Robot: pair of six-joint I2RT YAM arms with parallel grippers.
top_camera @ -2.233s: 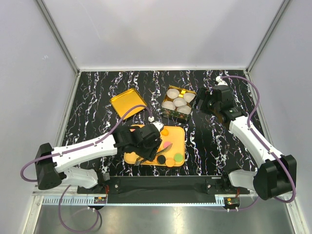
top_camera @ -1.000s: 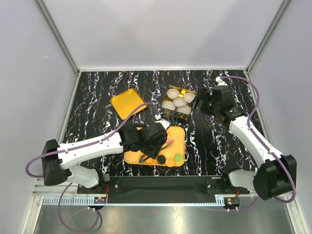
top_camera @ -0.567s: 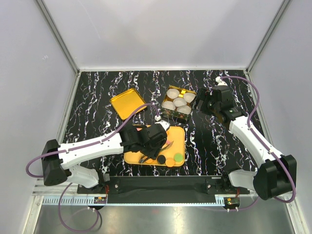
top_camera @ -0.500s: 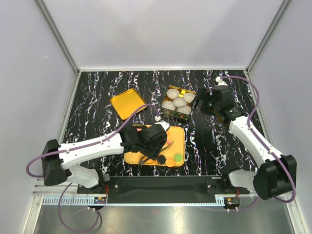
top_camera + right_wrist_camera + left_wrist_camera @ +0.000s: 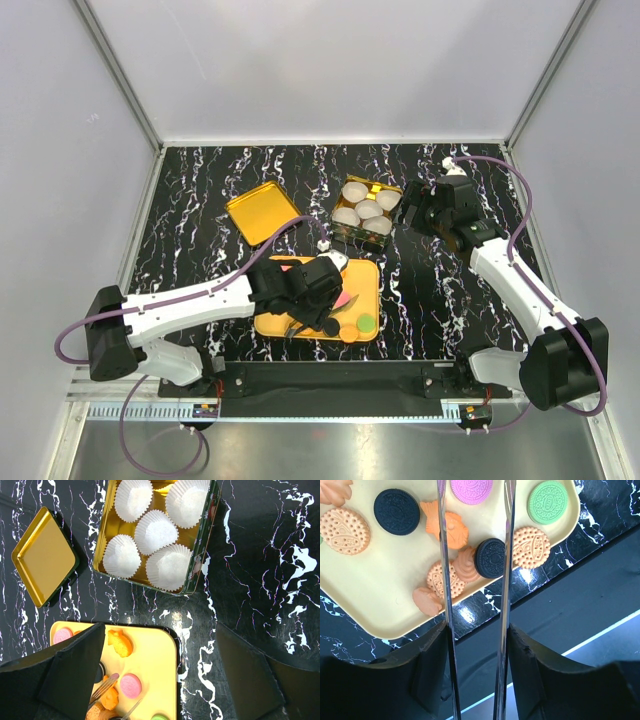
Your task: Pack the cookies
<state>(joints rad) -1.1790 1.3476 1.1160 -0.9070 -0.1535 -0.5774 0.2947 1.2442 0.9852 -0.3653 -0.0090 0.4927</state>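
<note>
The cookies lie on a yellow tray (image 5: 366,283). In the left wrist view I see a pink one (image 5: 471,489), a green one (image 5: 548,501), two black ones (image 5: 490,558) (image 5: 397,511) and several orange ones (image 5: 531,540). My left gripper (image 5: 318,290) (image 5: 477,630) holds metal tongs (image 5: 506,570), whose two blades stand apart over the tray. The pink cookie (image 5: 130,685) lies between the tong tips. My right gripper (image 5: 415,212) (image 5: 160,625) hangs open and holds nothing, just right of the tin.
A gold tin (image 5: 352,236) (image 5: 197,577) holding several white paper cups (image 5: 159,531) stands behind the tray. Its gold lid (image 5: 262,211) (image 5: 44,555) lies to the left. A black bar (image 5: 340,378) runs along the near edge of the marbled table (image 5: 440,290).
The tong blades are about as far apart as before around the pink cookie, and the left gripper has shifted slightly. The right arm has not moved.
</note>
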